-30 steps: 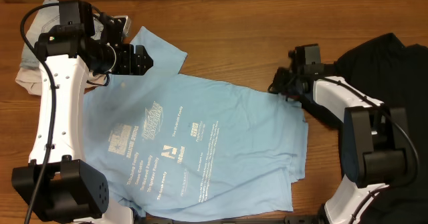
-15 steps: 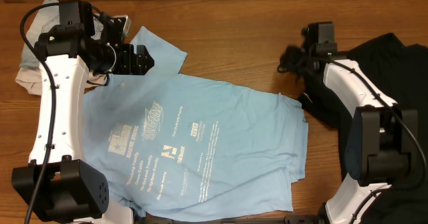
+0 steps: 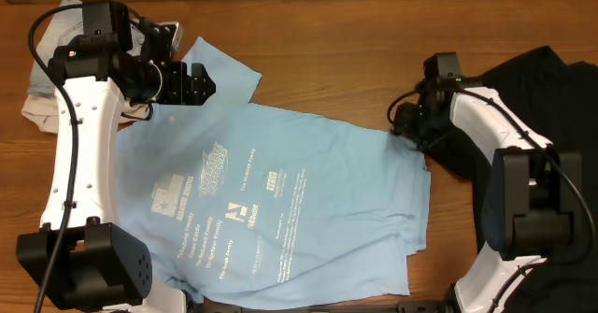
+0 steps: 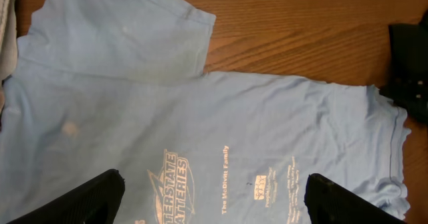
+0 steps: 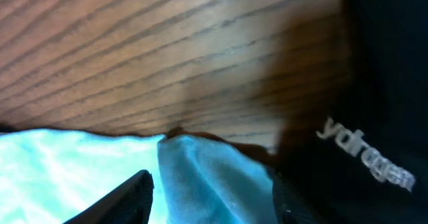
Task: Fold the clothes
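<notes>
Jaws of left gripper (image 3: 192,82) stand wide apart, holding nothing, above the sleeve of blue T-shirt (image 3: 271,201). Shirt lies spread print-up mid-table (image 3: 336,51). Right gripper (image 3: 405,123) sits at shirt's right edge, fingers apart, blue corner between them. Black T-shirt (image 3: 533,89) lies far right.

Open passage: we are seeing bare table (image 3: 327,61) running along the top, between the blue T-shirt (image 3: 290,177) and the black T-shirt (image 3: 537,79). Obstructions: the blue T-shirt is covering the centre; a pale cloth heap (image 3: 37,103) is filling the upper-left corner.
</notes>
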### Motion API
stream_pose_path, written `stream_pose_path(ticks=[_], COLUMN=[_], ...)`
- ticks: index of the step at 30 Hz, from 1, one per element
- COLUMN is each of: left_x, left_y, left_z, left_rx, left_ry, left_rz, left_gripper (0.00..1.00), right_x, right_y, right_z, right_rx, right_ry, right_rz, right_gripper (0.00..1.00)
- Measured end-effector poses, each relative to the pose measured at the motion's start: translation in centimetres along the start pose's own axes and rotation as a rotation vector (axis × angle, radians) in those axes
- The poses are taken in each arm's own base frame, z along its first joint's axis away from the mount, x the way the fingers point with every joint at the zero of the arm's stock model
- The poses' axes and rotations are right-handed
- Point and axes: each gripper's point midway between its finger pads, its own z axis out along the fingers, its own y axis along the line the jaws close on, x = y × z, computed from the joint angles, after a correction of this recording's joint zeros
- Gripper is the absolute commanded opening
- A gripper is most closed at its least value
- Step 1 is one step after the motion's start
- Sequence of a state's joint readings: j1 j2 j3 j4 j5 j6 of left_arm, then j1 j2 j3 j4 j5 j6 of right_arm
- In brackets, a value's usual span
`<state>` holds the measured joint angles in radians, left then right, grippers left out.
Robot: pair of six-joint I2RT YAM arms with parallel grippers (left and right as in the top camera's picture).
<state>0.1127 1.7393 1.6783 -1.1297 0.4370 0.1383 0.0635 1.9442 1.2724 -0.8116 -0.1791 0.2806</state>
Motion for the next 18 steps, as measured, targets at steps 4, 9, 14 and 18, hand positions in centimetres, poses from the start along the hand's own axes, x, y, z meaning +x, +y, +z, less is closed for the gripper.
stream_pose_path(ticks=[4, 9, 14, 18], left_x=[0.0, 0.0, 0.0, 0.0], left_y=[0.0, 0.0, 0.0, 0.0], left_z=[0.0, 0.0, 0.0, 0.0], left_rx=[0.000, 0.000, 0.000, 0.000], left_ry=[0.001, 0.001, 0.000, 0.000], left_rz=[0.000, 0.000, 0.000, 0.000], left_gripper=[0.89, 0.89, 0.90, 0.90], right_x=[-0.2, -0.6, -0.1, -1.5], right_y=[0.4, 1.6, 3.0, 4.1], right_z=[1.0, 1.3, 1.7, 1.8], right_rx=[-0.021, -0.064, -0.074, -0.085], right_ry=[-0.041, -0.067, -0.071, -0.145], right_rz=[-0.018, -0.015, -0.055, -0.086], right_gripper=[0.31, 0.35, 0.04, 0.04])
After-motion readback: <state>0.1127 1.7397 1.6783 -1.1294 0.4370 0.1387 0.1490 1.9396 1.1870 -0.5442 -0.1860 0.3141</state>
